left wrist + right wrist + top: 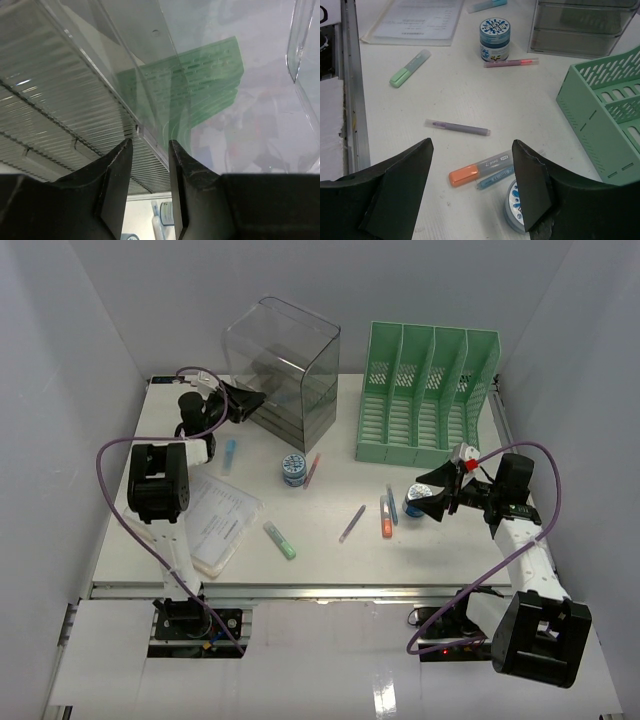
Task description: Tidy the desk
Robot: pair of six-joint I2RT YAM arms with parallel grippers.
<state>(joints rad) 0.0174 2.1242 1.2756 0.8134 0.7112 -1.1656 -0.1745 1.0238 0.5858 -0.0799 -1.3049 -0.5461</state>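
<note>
Little looks done: pens (352, 523), a jar (293, 469) and papers (218, 520) lie loose on the bench (320, 565), the left gripper (150, 145) holds narrow jaws astride the drawer box (285, 365) lip, and the right gripper (472, 144) hangs wide-jawed and empty above two markers (480, 170).

A green file rack (425, 390) stands beside a clear drawer box (285, 360), blue jar (293, 468) nearby.

I can read nothing: print on the orange-capped grey marker (480, 170) and the white paper sheet (415, 20) is too small.
</note>
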